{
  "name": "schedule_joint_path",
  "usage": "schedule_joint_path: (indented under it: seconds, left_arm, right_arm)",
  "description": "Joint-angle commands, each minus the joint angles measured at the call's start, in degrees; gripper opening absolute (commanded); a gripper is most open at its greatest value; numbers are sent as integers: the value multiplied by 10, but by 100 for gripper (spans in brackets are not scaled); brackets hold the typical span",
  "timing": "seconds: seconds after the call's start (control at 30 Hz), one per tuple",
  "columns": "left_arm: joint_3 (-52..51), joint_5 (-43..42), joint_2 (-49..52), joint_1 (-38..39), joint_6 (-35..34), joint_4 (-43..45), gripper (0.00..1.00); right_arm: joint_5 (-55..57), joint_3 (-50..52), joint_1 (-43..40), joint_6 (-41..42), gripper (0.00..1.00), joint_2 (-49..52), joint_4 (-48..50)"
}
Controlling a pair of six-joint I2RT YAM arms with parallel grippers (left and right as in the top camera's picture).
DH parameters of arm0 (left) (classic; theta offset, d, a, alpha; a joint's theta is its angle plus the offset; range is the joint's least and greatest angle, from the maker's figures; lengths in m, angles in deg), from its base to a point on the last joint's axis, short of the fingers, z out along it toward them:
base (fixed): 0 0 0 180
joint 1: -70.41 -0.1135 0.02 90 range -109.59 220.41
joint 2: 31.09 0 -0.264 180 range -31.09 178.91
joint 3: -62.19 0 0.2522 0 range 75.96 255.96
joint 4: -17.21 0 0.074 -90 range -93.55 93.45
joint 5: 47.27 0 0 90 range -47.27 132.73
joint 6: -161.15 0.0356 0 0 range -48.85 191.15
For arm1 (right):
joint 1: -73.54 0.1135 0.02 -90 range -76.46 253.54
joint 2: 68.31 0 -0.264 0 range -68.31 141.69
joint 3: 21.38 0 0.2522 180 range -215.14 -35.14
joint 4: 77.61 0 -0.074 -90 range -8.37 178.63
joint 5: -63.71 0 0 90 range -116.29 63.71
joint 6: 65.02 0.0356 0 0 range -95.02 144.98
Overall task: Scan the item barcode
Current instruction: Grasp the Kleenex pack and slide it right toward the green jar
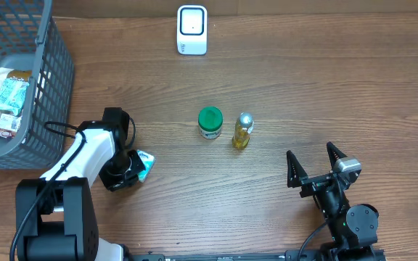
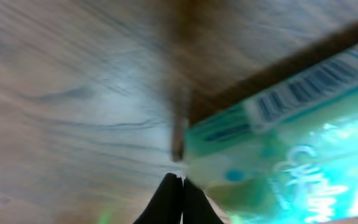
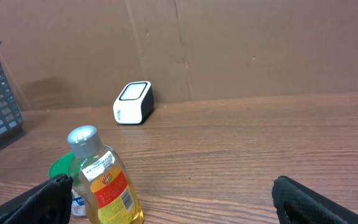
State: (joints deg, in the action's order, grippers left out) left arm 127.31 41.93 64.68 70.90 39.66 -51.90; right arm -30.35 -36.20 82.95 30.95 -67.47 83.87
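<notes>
Pickup stage: left end effector (image 1: pixel 132 172) clenched on the green packet's (image 1: pixel 145 163) corner, which next needs lifting with its barcode (image 2: pixel 309 87) turned toward the white scanner (image 1: pixel 192 30).

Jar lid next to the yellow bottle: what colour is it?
The jar lid is green, seen best from overhead.

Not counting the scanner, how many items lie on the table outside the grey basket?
3. A green-lidded white jar near the middle; a yellow plastic bottle with a silver cap beside it; a teal-and-white packet at the left hand. Others may hide beneath it.
</notes>
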Motion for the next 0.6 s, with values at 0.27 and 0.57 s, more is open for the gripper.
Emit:
schedule_joint_path:
  seconds: [0.27,0.57]
  left_arm:
    - [5,-262,-2,15,114,78,4]
    - [95,-210,-2,48,129,11,4]
  right_arm:
    - [5,6,-2,-2,100,-7,2]
    - [5,6,-2,-2,100,-7,2]
